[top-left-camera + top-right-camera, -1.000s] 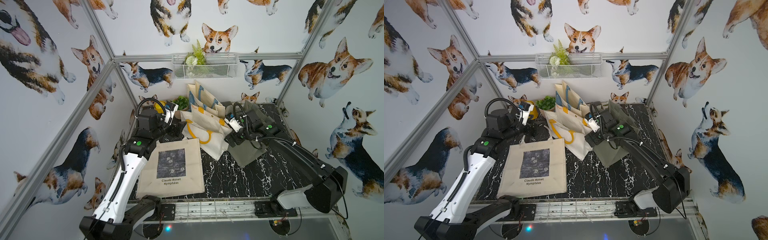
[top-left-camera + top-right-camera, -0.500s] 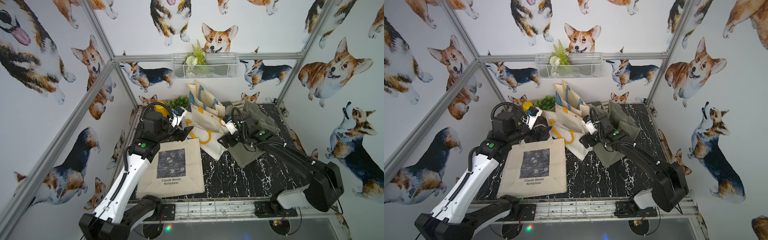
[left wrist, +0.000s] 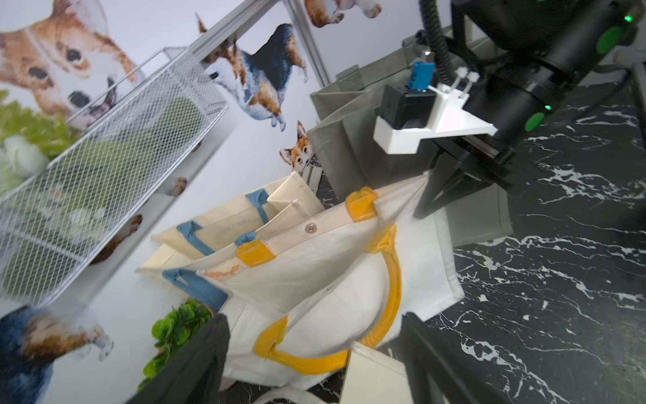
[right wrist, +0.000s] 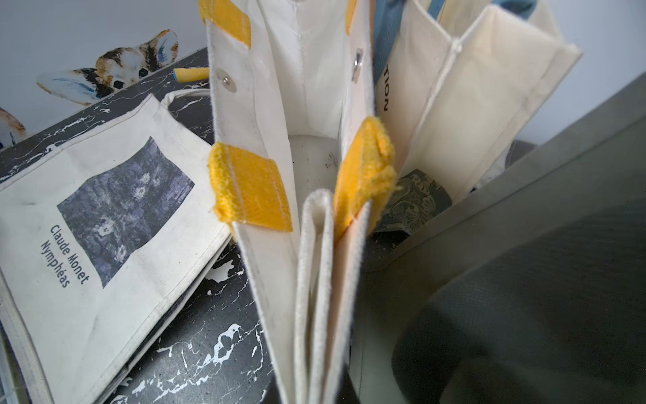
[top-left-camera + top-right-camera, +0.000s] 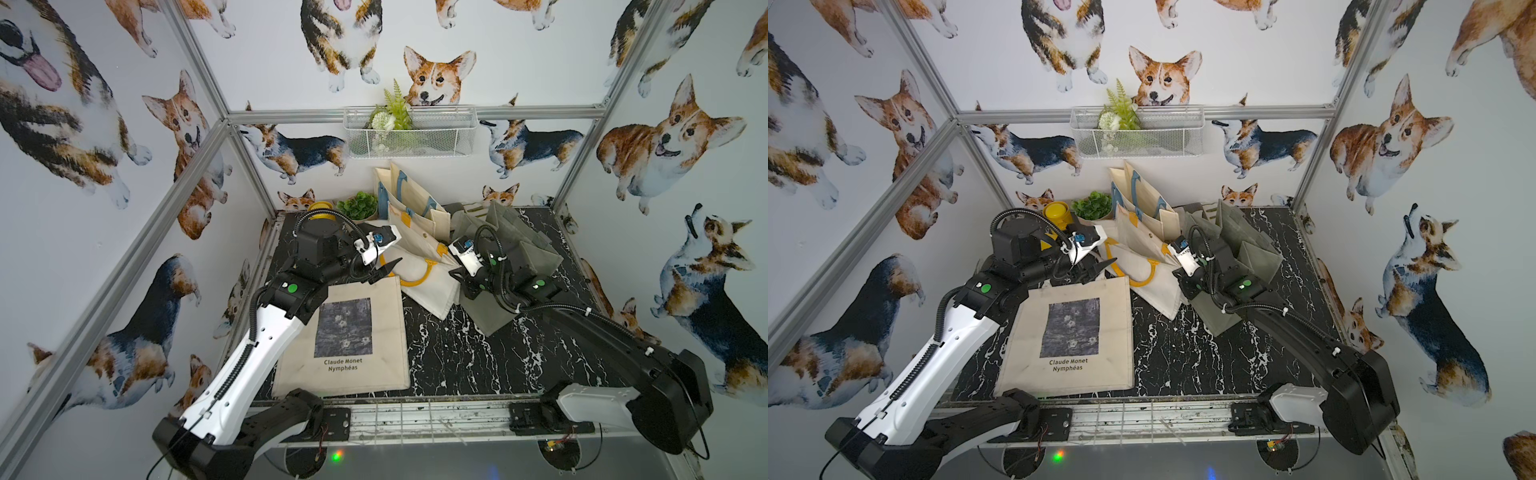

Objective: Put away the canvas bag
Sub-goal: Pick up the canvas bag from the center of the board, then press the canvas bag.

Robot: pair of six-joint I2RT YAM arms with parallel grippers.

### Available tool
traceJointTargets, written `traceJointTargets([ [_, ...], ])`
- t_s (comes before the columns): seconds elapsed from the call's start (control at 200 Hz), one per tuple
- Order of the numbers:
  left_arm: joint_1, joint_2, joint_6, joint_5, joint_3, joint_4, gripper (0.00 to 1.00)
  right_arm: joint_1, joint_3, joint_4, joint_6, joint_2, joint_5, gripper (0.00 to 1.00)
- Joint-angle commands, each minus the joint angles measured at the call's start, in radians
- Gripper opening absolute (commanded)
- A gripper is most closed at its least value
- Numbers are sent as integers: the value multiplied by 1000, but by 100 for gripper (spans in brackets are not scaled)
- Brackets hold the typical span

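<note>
Bare table (image 5: pixel 457 353) lies open at the front, between the flat Monet bag (image 5: pixel 374 353) and the right arm (image 5: pixel 602 332). Farther back, yellow bag (image 5: pixel 424 286), blue bag (image 5: pixel 409 195) and green bag (image 5: pixel 523 245) crowd together below the basket (image 5: pixel 436 141).

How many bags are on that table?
4: the printed bag lying flat in front, the yellow-handled bag in the middle, the blue-handled bag standing at the back, the green bag on the right. More may hide behind them.
</note>
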Motion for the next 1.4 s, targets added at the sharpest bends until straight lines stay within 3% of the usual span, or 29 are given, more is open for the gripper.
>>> traceJointTargets([
  [0.0, -85, 29, 197, -48, 54, -88, 82, -1, 36, 47, -159, -71, -79, 0],
  [0.205, -184, 99, 320, -102, 172, -174, 86, -1, 171, -207, -316, -133, -193, 0],
  [0.39, -199, 143, 380, -123, 185, -144, 90, -1, 295, -346, -313, -111, -37, 0],
  [0.621, -210, 190, 398, -184, 175, -1, 91, -4, 329, -331, -238, -103, 66, 0],
  [0.761, -211, 183, 388, -196, 159, 50, 91, -5, 357, -340, -215, -19, 132, 0],
  [0.881, -213, 182, 395, -195, 169, 21, 92, -6, 339, -299, -246, -28, 75, 0],
  [1.391, -214, 184, 216, 18, 263, -222, 93, -7, 335, -382, -278, -82, -57, 0],
])
